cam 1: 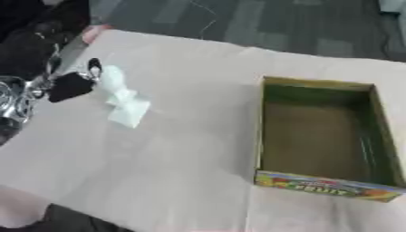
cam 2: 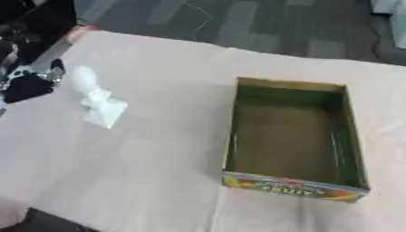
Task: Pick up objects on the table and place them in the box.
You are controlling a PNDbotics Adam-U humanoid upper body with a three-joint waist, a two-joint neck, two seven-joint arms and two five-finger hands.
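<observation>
- Reaching in from about 9 o'clock, the left hand is beside the upper end of a white stand with a white ball on top, fingers not yet on it.
- The stand with the ball stands by itself, its lower end toward 5 o'clock, on the pale counter.
- The box sits at 3 o'clock on the counter, well apart from the stand, open at the top.
- Its inside shows green-brown walls, and its near wall carries a bright printed label.
- The right hand shows in neither view.
</observation>
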